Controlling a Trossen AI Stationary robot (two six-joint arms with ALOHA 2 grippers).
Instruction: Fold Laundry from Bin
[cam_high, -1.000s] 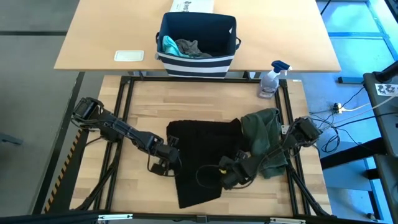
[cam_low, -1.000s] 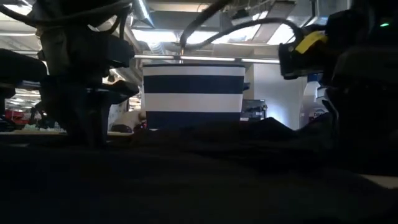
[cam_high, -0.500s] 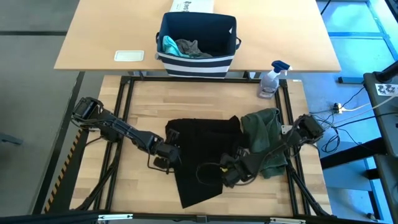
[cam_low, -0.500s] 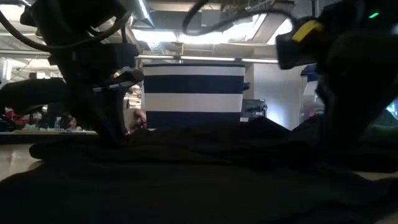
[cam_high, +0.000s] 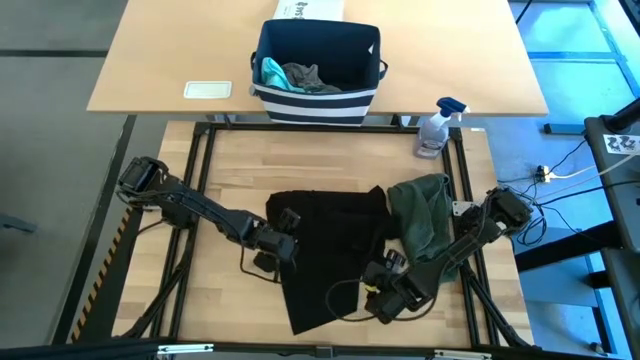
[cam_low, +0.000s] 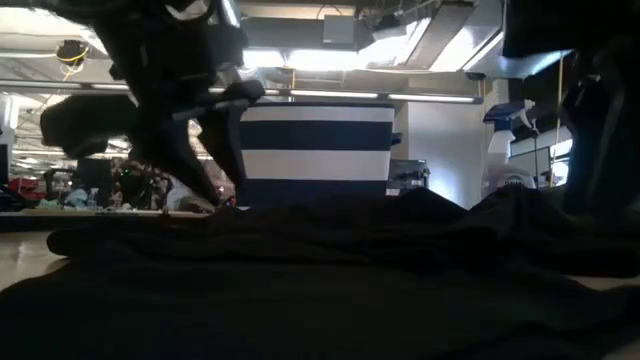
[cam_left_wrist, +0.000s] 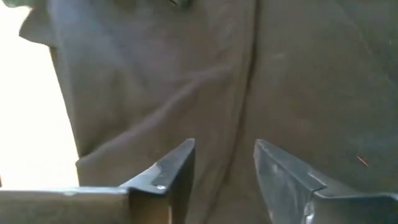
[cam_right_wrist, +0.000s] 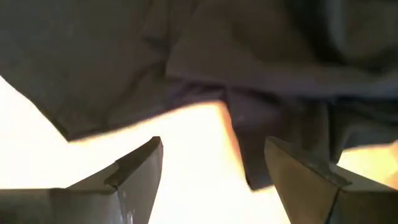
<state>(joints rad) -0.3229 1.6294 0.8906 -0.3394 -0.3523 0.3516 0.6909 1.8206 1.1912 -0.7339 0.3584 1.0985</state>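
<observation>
Black shirt (cam_high: 325, 255) lies flat mid-table; left gripper (cam_left_wrist: 224, 171) hovers parted over its edge, right gripper (cam_right_wrist: 214, 171) spread nearby. Snagging one layer (loose folds) could drag it crooked.

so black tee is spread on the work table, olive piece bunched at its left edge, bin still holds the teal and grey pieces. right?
One thing is off: the olive piece lies bunched at the right edge of the black tee, not the left, as the high view shows. The rest holds: the black tee is spread on the work table, and the bin holds the teal piece and the grey piece.
</observation>
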